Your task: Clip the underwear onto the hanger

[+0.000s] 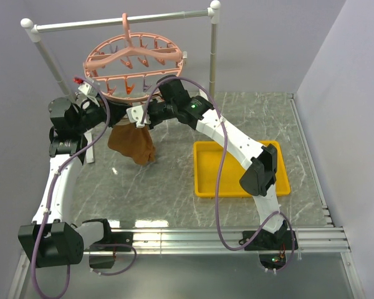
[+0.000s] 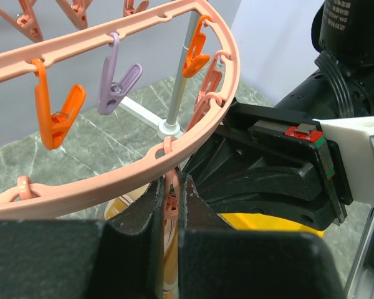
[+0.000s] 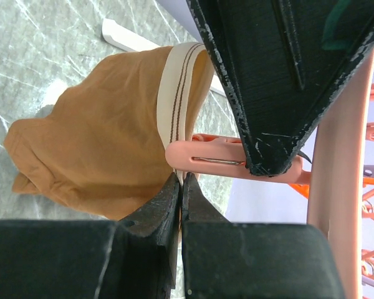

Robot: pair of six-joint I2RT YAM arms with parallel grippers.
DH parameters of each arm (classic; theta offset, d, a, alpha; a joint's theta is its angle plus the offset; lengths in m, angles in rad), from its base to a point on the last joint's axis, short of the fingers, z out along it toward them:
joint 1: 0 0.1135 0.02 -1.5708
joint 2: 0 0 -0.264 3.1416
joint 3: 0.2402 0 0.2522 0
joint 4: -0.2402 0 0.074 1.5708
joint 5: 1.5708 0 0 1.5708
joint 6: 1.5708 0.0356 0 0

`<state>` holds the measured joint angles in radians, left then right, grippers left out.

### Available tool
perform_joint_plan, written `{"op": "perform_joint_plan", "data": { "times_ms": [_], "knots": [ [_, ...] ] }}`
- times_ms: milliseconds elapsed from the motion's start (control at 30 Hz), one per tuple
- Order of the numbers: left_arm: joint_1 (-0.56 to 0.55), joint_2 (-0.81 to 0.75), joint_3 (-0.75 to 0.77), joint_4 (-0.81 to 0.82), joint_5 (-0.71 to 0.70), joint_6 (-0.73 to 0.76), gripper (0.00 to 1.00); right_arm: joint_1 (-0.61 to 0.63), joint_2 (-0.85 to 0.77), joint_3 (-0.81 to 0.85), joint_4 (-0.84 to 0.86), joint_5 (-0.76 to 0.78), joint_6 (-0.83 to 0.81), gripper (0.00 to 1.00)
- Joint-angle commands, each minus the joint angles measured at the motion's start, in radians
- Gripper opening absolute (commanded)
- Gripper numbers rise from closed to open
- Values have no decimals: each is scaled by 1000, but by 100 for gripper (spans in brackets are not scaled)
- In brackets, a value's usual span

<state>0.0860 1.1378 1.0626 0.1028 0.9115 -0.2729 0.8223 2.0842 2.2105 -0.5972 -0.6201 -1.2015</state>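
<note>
The brown underwear (image 1: 132, 144) hangs below the front rim of the salmon-pink hanger (image 1: 134, 59). My right gripper (image 3: 181, 185) is shut on its tan waistband (image 3: 179, 93) and holds it up against a pink clip (image 3: 206, 159). My left gripper (image 2: 169, 202) is shut on that pink clip (image 2: 171, 200), which dangles from the hanger's rim (image 2: 112, 180). One of its black fingers (image 3: 268, 75) shows pressing the clip in the right wrist view. In the top view both grippers meet under the hanger, left (image 1: 116, 115) and right (image 1: 139, 116). The brown cloth (image 3: 93, 143) hangs loose.
The hanger hangs by its hook from the white and grey rail (image 1: 121, 22), whose posts stand left (image 1: 50, 62) and right (image 1: 212, 56). A yellow tray (image 1: 240, 169) lies on the marble table at the right. Orange (image 2: 59, 112) and purple (image 2: 117, 81) clips dangle nearby.
</note>
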Motion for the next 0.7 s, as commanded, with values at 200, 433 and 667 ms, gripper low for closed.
{"op": "perform_joint_plan", "data": {
  "times_ms": [200,433,667],
  "knots": [
    [-5,-23,10,-55,112,150,0,8,-3,49,56,-23,28,0],
    [-5,-53,-24,-58,159,248,0,9,0,52,56,-26,48,0],
    [-5,-73,-50,-58,191,324,0,8,4,58,74,-27,72,0]
  ]
}}
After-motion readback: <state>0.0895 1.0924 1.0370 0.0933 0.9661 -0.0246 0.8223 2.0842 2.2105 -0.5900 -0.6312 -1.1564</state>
